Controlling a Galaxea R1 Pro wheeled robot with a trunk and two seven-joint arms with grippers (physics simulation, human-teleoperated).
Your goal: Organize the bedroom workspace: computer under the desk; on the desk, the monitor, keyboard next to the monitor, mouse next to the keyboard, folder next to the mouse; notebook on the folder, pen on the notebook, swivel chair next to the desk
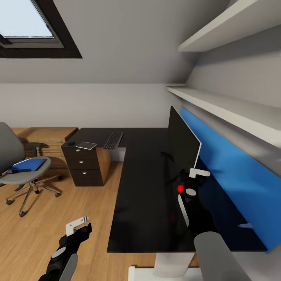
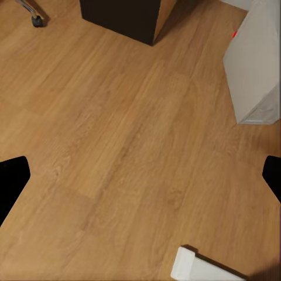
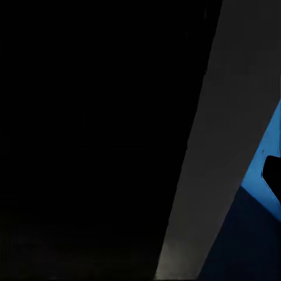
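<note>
The monitor (image 1: 182,147) stands on the black desk (image 1: 140,187), seen at an angle. My right gripper (image 1: 192,174) is open at its lower corner, and the right wrist view shows its grey edge (image 3: 205,152) close beside one fingertip (image 3: 273,175). At the desk's far end lie the keyboard (image 1: 113,140), a thin light-grey notebook (image 1: 86,146) and the small dark mouse (image 1: 71,143). The blue folder (image 1: 26,165) rests on the swivel chair (image 1: 15,156) at the left. My left gripper (image 1: 80,227) hangs open over the floor, with the grey computer (image 2: 254,70) nearby. The pen is out of view.
The dark drawer unit (image 1: 83,166) stands under the desk's far end. A blue wall panel (image 1: 234,175) and white shelves (image 1: 230,109) run behind the monitor. A low wooden counter (image 1: 47,136) is behind the chair. Wood floor (image 1: 70,203) lies between chair and desk.
</note>
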